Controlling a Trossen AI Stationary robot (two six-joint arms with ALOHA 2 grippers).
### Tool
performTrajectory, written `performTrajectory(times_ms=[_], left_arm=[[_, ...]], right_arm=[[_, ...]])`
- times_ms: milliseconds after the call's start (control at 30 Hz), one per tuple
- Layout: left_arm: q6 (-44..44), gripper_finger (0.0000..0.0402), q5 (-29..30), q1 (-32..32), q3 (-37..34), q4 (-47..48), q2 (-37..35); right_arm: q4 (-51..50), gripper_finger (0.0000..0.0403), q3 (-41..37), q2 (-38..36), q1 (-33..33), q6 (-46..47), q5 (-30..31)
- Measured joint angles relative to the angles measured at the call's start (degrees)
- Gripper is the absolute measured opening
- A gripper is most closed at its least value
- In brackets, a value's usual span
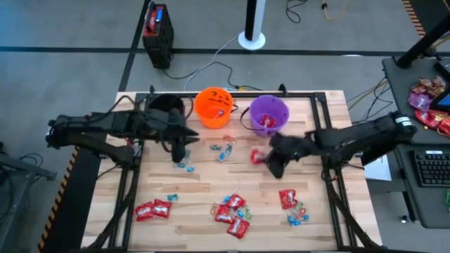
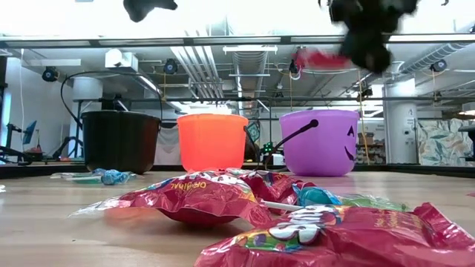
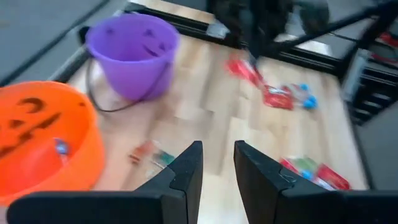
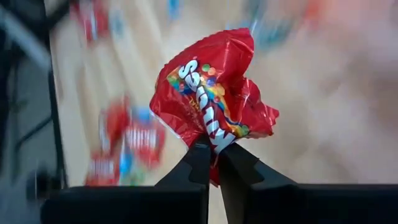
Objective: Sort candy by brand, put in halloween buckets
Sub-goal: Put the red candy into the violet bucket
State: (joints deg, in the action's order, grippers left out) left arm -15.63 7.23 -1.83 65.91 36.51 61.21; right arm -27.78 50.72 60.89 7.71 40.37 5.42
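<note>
Right tool (image 4: 212, 163) pinching red candy packet (image 4: 211, 93) by one end, long axis running straight out from fingertips

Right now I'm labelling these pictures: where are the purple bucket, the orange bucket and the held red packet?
purple bucket (image 1: 276, 107), high view, rim.
orange bucket (image 1: 203, 107), high view, rim.
red packet (image 4: 211, 93), right wrist view, printed front.

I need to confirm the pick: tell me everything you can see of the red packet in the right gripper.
The red packet is a glossy, crinkled foil-like Skittles wrapper with white lettering and small coloured dots. The right gripper is shut on its lower edge, bunching it. It hangs clear above the table, in front of the purple bucket, touching nothing else.
</note>
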Motion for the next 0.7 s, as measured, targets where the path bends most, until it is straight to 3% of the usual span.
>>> performTrajectory(times_ms=[167,233,367,500,600,700], left_arm=[[0.1,0.0077,-0.9,0.0,0.0,1.5,-0.8],[0.4,0.0077,-0.8,0.0,0.0,1.5,-0.4],[2.4,0.0077,-0.8,0.0,0.0,1.6,0.7],[0.2,0.0077,-0.8,0.0,0.0,1.6,1.9],[-2.4,0.0077,-0.8,0.0,-0.1,1.8,2.8],[-5.0,0.0077,-0.8,-0.1,-0.1,2.2,3.5]], right_arm=[[-10.0,0.0009,14.5,-0.4,-7.9,-8.3,17.8],[-16.1,0.0009,19.0,1.6,-13.1,-8.9,21.4],[-27.0,0.0009,25.7,7.3,-24.7,-11.0,17.0],[-34.4,0.0011,28.7,14.3,-34.4,-12.2,4.7],[-36.9,0.0014,28.7,19.6,-38.4,-13.7,-2.7],[-38.5,0.0033,28.7,22.4,-39.5,-15.6,-2.4]])
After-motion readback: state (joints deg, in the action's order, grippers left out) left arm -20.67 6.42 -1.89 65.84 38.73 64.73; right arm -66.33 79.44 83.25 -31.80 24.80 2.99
